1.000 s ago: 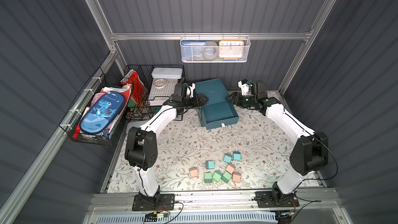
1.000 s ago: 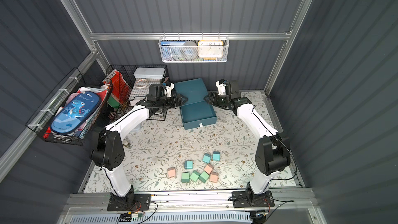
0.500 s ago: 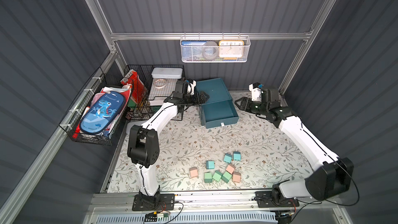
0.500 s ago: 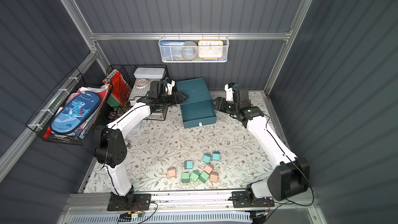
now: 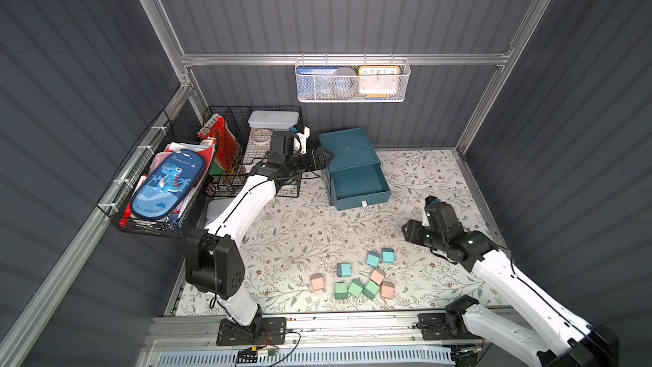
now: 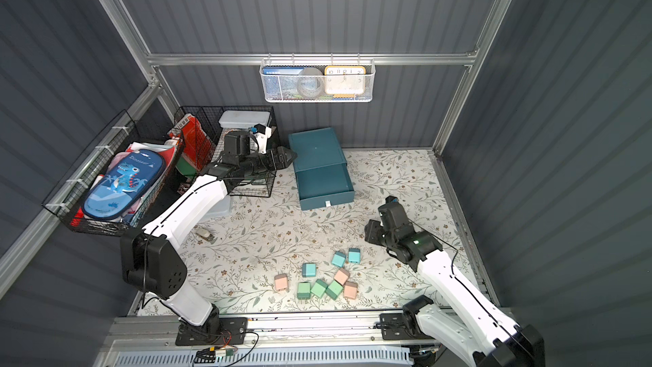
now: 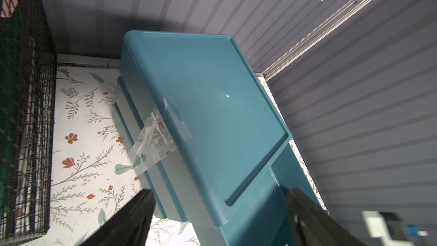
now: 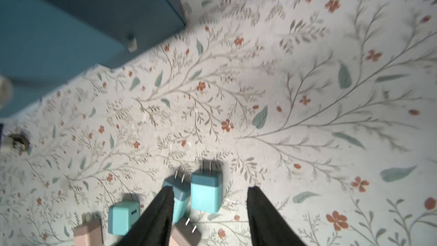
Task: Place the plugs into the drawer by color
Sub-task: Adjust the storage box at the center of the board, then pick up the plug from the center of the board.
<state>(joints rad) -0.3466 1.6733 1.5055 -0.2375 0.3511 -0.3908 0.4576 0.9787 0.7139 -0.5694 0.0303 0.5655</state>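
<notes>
Grey ribbed walls (image 5: 352,12) and aluminium rails (image 5: 247,59) enclose a white floral-print mat (image 5: 300,234). The left gripper (image 5: 321,157), jaws wide apart, hangs just beside the dark teal plastic drawer cabinet (image 5: 347,151), which has one drawer pulled out. The right gripper (image 5: 409,233), jaws apart and empty, hovers near nine small pastel plastic plugs (image 5: 356,278) scattered on the mat just ahead of it.

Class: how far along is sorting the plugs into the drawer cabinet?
Done: one drawer of the dark teal plastic cabinet stands pulled open, empty. In hand: the open right gripper hovers near the pastel teal plugs, holding nothing; the left gripper is open at the cabinet. Left: all nine small plastic plugs lie on the floral mat.
</notes>
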